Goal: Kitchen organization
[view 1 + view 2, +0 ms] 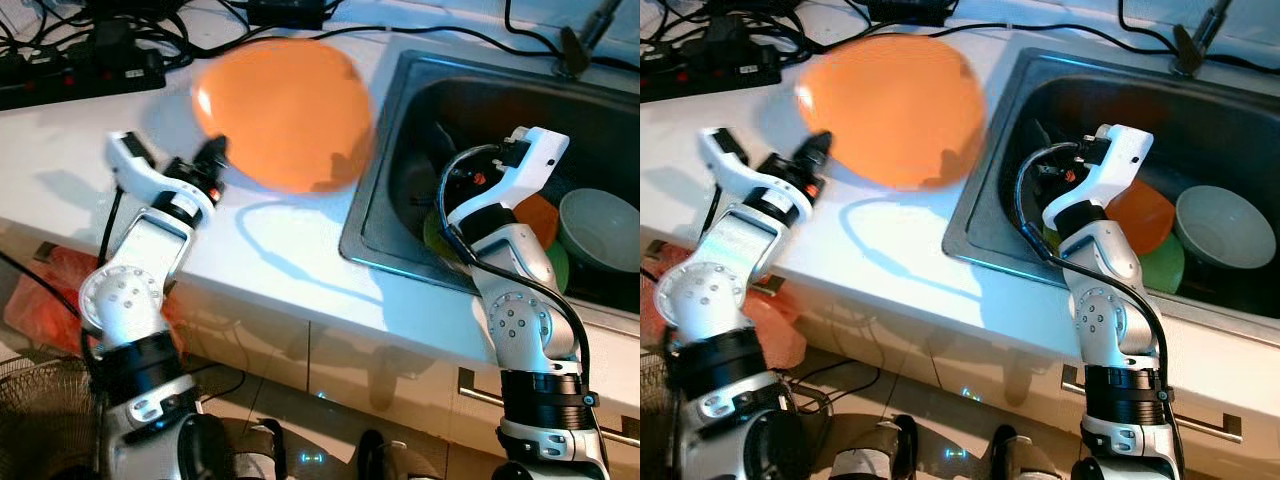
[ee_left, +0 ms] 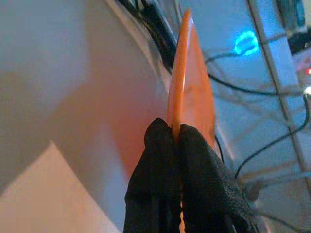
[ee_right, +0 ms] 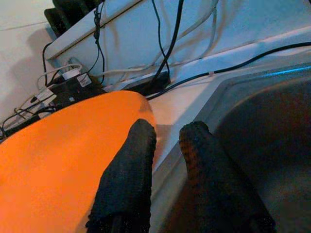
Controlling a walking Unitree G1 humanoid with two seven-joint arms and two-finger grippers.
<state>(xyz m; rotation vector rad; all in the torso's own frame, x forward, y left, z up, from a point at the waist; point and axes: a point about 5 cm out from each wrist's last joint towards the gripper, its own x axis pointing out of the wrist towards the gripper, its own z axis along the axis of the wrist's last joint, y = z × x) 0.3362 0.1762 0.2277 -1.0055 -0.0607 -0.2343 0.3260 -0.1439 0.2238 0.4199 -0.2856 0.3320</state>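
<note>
Left gripper (image 2: 178,141) jaws clamped on orange plate (image 1: 285,110) rim.

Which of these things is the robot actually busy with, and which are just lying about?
In use:
orange plate, pinched at its rim by the left gripper
right gripper, open above the sink

Lying about:
white bowl
green plate
black cables

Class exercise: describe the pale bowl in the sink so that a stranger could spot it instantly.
Start at the steel sink set in the white counter. At its right end lies a pale grey-green round bowl, open side up. Unlike the flat orange plate and green plate beside it, it is deep and pale.
</note>
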